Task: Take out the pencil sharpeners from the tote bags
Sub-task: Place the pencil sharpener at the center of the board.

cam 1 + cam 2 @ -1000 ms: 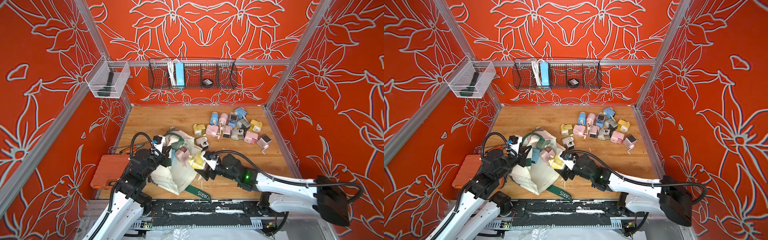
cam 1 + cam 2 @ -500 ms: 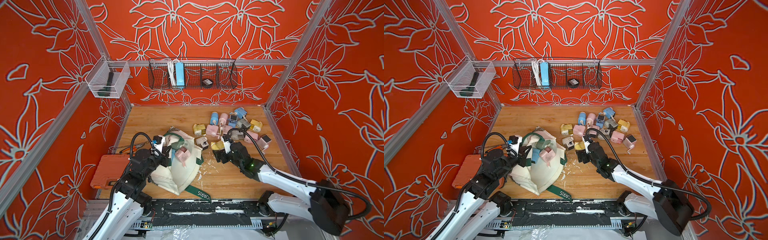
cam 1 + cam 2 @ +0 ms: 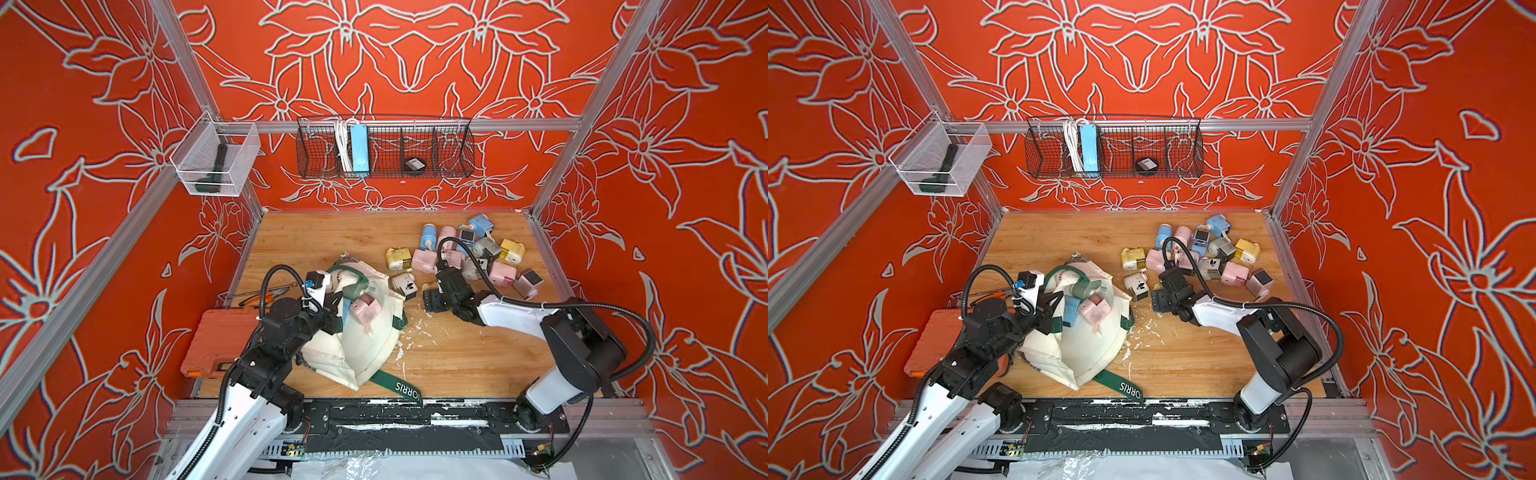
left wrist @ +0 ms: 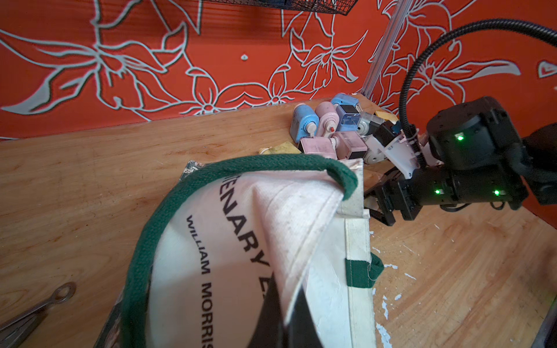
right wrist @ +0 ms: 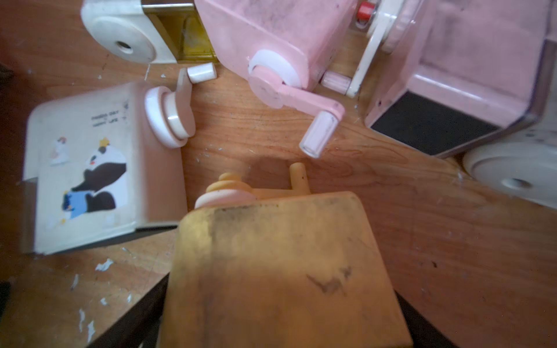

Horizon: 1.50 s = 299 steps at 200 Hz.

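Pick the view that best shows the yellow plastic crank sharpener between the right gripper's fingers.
Right wrist: the yellow sharpener fills the frame, crank visible. Both top views show only its corner; left wrist, almost nothing.

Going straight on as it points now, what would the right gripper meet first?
Probably the white-tipped crank of the pink plastic box sharpener, just beyond the yellow plastic sharpener that the right gripper holds; depth is unclear.
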Tool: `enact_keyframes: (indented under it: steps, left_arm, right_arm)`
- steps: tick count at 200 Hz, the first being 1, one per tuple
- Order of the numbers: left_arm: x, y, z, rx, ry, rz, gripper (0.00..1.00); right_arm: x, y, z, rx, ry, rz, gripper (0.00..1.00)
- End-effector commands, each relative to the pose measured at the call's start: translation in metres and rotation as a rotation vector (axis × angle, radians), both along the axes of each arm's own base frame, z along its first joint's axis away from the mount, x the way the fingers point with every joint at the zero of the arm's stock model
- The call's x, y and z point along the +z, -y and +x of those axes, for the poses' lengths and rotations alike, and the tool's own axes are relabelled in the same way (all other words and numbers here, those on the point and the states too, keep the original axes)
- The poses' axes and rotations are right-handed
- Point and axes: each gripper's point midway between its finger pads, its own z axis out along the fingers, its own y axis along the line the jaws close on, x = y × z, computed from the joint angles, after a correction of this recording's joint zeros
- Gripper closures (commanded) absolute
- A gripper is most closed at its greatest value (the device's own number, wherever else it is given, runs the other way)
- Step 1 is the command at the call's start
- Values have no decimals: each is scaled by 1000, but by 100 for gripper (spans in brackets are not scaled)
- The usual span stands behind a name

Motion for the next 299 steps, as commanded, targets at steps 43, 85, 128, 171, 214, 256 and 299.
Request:
enact_keyframes:
  steps: [43, 85, 128, 171, 214, 256, 299]
  left_arm:
    - [1, 1, -2, -6, 8, -11, 100]
    - [2, 1, -2, -6, 8, -11, 100]
    - [1, 2, -2, -9, 7, -11, 100]
    - [2, 2, -2, -7, 9, -11, 100]
    - [3, 1, -2, -4, 13, -12, 100]
    - [1, 1, -2, -5, 7, -10, 100]
    - [2, 1, -1, -2, 9, -8, 100]
  right_arm:
    - [-20, -8, 26, -48, -58, 3, 33]
    - [-12, -11, 24, -31, -67, 15, 13]
    - [35, -7, 17, -12, 13, 52, 4]
    - [69, -1, 8, 11, 81, 77, 1]
    - [116, -20, -19, 165, 171, 226, 11]
    - [156, -87, -109, 573, 307, 382, 19]
    - [139, -137, -178, 848, 326, 344, 11]
